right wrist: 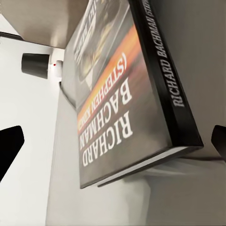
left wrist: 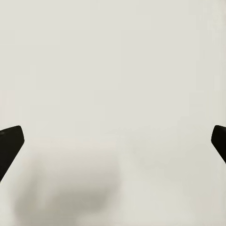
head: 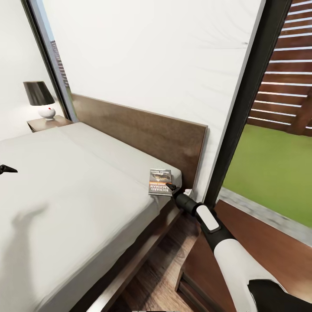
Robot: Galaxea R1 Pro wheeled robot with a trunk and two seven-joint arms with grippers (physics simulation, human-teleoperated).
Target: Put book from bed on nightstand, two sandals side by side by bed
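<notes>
Head view: book (head: 160, 181) lies on bed (head: 65, 182); right claw (head: 170, 187) spread at its corner, left claw (left wrist: 113, 141) released.

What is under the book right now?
The book lies flat on the bed's pale grey mattress, near the headboard corner. Nothing else shows beneath it, though the patch of mattress it covers is hidden.

The picture's edge cuts the left tool (head: 5, 169) to a dark tip; the bed's (head: 65, 190) foot runs off frame.
</notes>
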